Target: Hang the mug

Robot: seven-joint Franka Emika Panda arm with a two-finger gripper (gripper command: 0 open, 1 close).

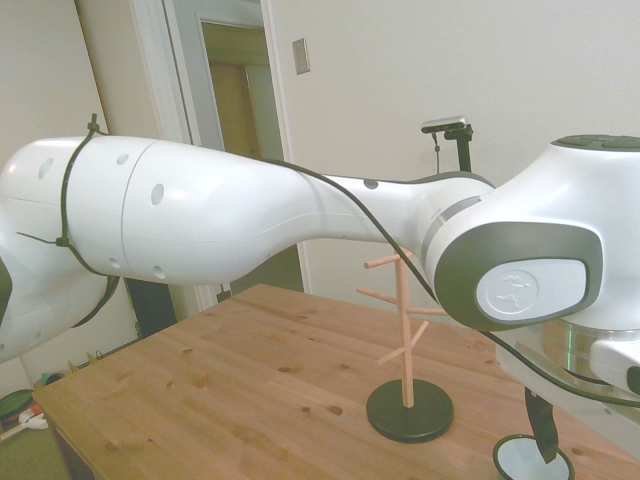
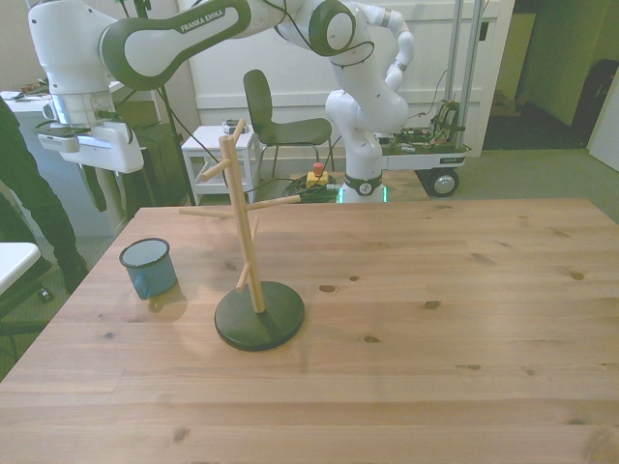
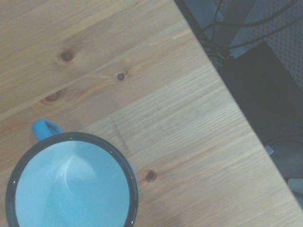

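The light-blue mug (image 2: 148, 266) stands upright on the wooden table (image 2: 406, 319) near its edge at the front view's left, dark rim up and nothing in it. The wrist view looks down into the mug (image 3: 71, 187), with its small handle (image 3: 45, 128) pointing away from the table edge. The wooden peg tree (image 2: 244, 208) on its black base (image 2: 259, 315) stands just to the front view's right of the mug. My gripper (image 2: 99, 203) hangs above and slightly behind the mug, clear of it. In the side view the gripper (image 1: 545, 448) sits just over the mug's rim (image 1: 532, 460).
The table's edge (image 3: 222, 90) runs close beside the mug, with dark floor and cables past it. A person in dark clothes (image 2: 21, 184) stands at the front view's left. A chair (image 2: 276, 121) and a wheeled cart (image 2: 426, 145) stand behind the table.
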